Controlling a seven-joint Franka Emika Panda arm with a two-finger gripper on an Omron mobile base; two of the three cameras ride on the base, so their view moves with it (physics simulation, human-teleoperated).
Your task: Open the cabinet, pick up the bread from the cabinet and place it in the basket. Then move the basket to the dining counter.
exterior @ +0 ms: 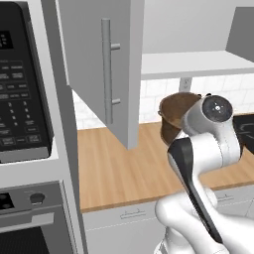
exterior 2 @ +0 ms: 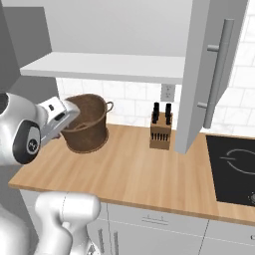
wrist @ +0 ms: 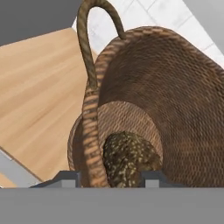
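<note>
Kitchen bench (exterior 2: 139,174), rear left: my open fingers (wrist: 107,178) straddle the basket (exterior 2: 89,124) rim, bread (wrist: 129,159) inside. Step in hand: reaching to grip the rim; next, I judge, a level lift toward the dining counter.

- Even, bright, diffuse light is seen across both base views; no single source can be made out.
- Soft shadow is cast under the open cabinet (exterior 2: 209,74) door and beneath its floor, on the white tiles (exterior 2: 134,102).
- A faint dark patch is laid on the wooden worktop (exterior 2: 134,174) at the foot of the basket (exterior 2: 88,124).
- Inside the basket, deep shade is seen in the hand view; the bread (wrist: 127,159) is dimly lit.
- A pale sheen is noted on the hob (exterior 2: 234,167).
- Rendering is slightly soft; no edge distortion is noted.
</note>
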